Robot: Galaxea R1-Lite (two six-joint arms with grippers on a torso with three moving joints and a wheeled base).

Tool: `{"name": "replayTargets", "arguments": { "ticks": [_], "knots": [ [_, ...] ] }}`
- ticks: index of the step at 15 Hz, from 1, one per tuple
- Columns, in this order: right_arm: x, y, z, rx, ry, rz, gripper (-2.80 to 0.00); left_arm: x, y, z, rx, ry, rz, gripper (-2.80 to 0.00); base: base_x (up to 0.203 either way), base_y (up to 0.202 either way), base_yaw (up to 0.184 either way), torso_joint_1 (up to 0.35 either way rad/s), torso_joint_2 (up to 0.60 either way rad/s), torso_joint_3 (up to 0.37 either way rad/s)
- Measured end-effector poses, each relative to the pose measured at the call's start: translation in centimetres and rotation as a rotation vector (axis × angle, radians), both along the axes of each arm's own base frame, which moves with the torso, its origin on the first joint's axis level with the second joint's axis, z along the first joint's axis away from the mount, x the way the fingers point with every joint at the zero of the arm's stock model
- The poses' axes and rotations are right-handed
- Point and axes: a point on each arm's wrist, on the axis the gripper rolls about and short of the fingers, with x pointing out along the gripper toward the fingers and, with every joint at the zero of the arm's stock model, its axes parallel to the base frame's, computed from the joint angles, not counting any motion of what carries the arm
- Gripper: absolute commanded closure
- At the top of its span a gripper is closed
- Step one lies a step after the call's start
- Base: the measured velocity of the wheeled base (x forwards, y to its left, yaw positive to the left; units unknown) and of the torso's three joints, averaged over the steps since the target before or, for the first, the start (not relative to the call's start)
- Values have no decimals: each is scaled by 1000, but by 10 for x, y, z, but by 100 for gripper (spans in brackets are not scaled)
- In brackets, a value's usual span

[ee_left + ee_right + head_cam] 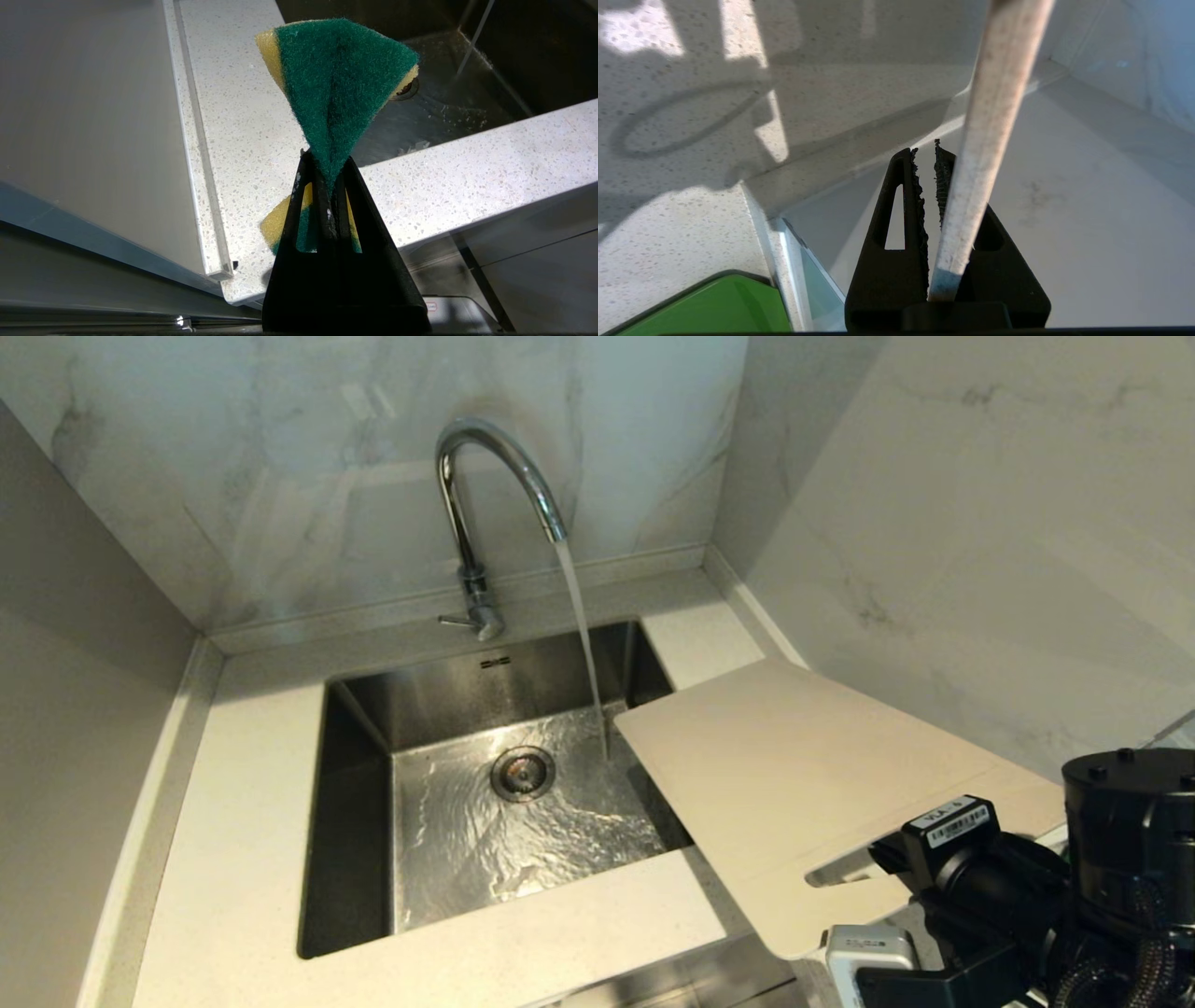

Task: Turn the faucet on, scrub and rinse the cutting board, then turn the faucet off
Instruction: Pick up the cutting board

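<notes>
At the back of the steel sink (355,821), the faucet (485,476) runs, its stream dropping onto the basin floor just beside the near corner of the cutting board (794,775). The head view shows the board held tilted, one corner reaching out over the sink's right edge, its handle-slot end low at the right where the right arm's black wrist hardware crowds the frame. That view shows only a little of the fingers themselves.

The right wrist view supplies them: the right gripper (931,158) has the board (994,116) edge-on between its jaws, which stand only slightly apart, the board lying against one pad with a narrow gap to the other. It also catches a green mat (714,303) on the counter below, hidden from the head camera.

The left wrist view shows what no other view does: the left gripper (327,161) pinched fully closed on a green-and-yellow sponge (341,79), folded so that it fans out past the fingertips, held near the counter's front edge with the drain visible beyond it.

The countertop (233,803) is pale speckled stone, wrapping the sink on all sides. Marble-patterned wall panels (280,448) rise behind and to the right, meeting in a corner.
</notes>
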Motion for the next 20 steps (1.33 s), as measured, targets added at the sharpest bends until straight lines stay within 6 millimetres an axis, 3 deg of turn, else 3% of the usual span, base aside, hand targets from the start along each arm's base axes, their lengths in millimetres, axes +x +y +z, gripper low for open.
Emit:
{"name": "replayTargets", "arguments": {
  "ticks": [8,15,20],
  "knots": [
    [-5,0,13,34,6,73,0,0,0,0,0,0,0,0,0,0,0,0,0,0],
    [-33,-10,36,32,159,199,0,0,0,0,0,0,0,0,0,0,0,0,0,0],
    [-35,-9,41,37,153,288,0,0,0,0,-1,0,0,0,0,0,0,0,0,0]
  ]
}}
